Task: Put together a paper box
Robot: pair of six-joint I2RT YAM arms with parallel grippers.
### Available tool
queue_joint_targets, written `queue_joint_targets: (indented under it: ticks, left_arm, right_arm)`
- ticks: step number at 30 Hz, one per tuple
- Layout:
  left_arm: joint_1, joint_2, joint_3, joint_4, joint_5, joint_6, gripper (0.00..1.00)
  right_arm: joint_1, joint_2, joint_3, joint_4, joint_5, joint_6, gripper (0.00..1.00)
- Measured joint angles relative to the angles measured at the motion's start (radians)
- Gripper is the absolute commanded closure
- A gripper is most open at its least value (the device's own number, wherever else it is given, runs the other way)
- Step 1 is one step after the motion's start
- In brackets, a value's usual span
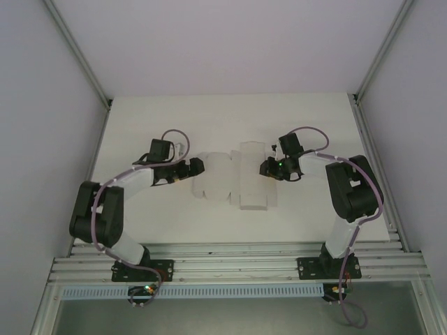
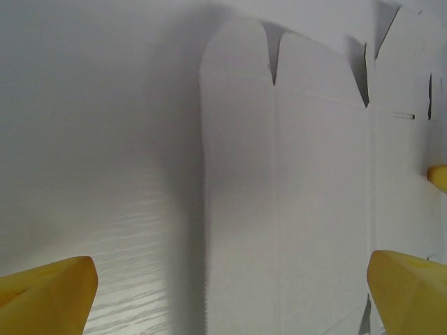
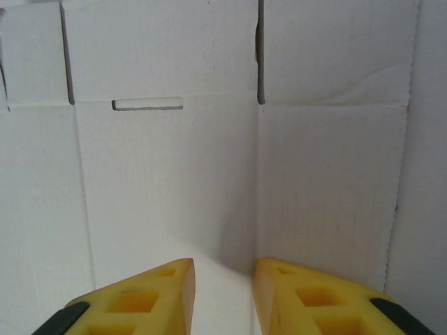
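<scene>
The paper box (image 1: 251, 183) is a flat white die-cut sheet lying in the middle of the table, with flaps, creases and a slot (image 3: 147, 105). My left gripper (image 1: 199, 166) sits at the sheet's left edge and is open. Its yellow fingers (image 2: 49, 293) stand wide apart over the sheet (image 2: 314, 174) with nothing between them. My right gripper (image 1: 266, 168) is at the sheet's right side. There the jaws (image 3: 222, 272) stand narrow, straddling a shadowed crease (image 3: 258, 181). Whether they pinch the cardboard is unclear.
The white tabletop (image 1: 154, 118) is bounded by grey side walls and a metal rail (image 1: 237, 258) at the near edge, where both arm bases are bolted. Bare table lies behind and to either side of the sheet.
</scene>
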Motion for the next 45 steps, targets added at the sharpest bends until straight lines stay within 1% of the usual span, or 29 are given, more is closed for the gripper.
queue_joint_targets:
  ticks: [4, 10, 17, 20, 22, 23, 25, 26, 27, 29, 30, 32, 35, 36, 38, 41, 44, 45]
  left_arm:
    - [0.000, 0.062, 0.021, 0.037, 0.075, -0.023, 0.01]
    - [0.000, 0.101, 0.021, 0.133, 0.179, -0.074, 0.02]
    - [-0.002, 0.151, 0.019, 0.203, 0.245, -0.113, 0.08]
    - [-0.002, 0.160, 0.002, 0.266, 0.278, -0.143, 0.16]
    - [-0.002, 0.160, -0.017, 0.324, 0.307, -0.174, 0.27]
    - [-0.002, 0.160, -0.024, 0.349, 0.319, -0.186, 0.35]
    - [-0.002, 0.160, -0.028, 0.387, 0.340, -0.200, 0.53]
    - [-0.003, 0.160, -0.028, 0.403, 0.348, -0.204, 0.65]
    - [-0.004, 0.160, -0.028, 0.417, 0.352, -0.210, 0.74]
    - [-0.006, 0.160, -0.028, 0.438, 0.362, -0.212, 0.86]
    - [-0.007, 0.160, -0.028, 0.450, 0.366, -0.219, 0.94]
    - [-0.008, 0.160, -0.028, 0.470, 0.373, -0.216, 1.00]
    - [-0.013, 0.158, -0.027, 0.487, 0.385, -0.220, 1.00]
    - [-0.016, 0.155, -0.027, 0.491, 0.388, -0.220, 1.00]
    - [-0.023, 0.137, -0.027, 0.494, 0.393, -0.220, 1.00]
    - [-0.033, 0.070, -0.027, 0.526, 0.403, -0.221, 1.00]
    - [-0.039, -0.027, -0.027, 0.583, 0.422, -0.225, 1.00]
    - [-0.043, -0.060, -0.023, 0.597, 0.431, -0.229, 1.00]
  right_arm:
    - [-0.010, 0.000, -0.011, 0.028, -0.018, -0.001, 0.69]
    - [-0.019, 0.006, -0.021, 0.060, -0.043, -0.003, 0.70]
    - [-0.029, 0.009, -0.037, 0.102, -0.074, -0.004, 0.70]
    - [-0.032, 0.009, -0.039, 0.108, -0.082, -0.004, 0.70]
    - [-0.035, 0.010, -0.041, 0.114, -0.090, -0.005, 0.70]
    - [-0.035, 0.010, -0.045, 0.121, -0.093, -0.005, 0.70]
    - [-0.039, 0.009, -0.052, 0.136, -0.106, -0.008, 0.70]
    - [-0.041, 0.008, -0.057, 0.145, -0.113, -0.010, 0.70]
    - [-0.043, 0.007, -0.062, 0.154, -0.119, -0.012, 0.69]
    - [-0.044, 0.002, -0.072, 0.172, -0.127, -0.015, 0.68]
    - [-0.044, -0.002, -0.078, 0.182, -0.132, -0.015, 0.67]
    - [-0.046, -0.010, -0.093, 0.203, -0.141, -0.015, 0.65]
    - [-0.047, -0.046, -0.121, 0.209, -0.142, -0.014, 0.59]
    - [-0.048, -0.069, -0.131, 0.204, -0.141, -0.011, 0.54]
    - [-0.051, -0.132, -0.151, 0.187, -0.138, -0.009, 0.46]
    - [-0.064, -0.286, -0.179, 0.167, -0.126, -0.001, 0.35]
    - [-0.097, -0.479, -0.222, 0.168, -0.107, 0.017, 0.23]
    - [-0.114, -0.546, -0.244, 0.172, -0.104, 0.025, 0.21]
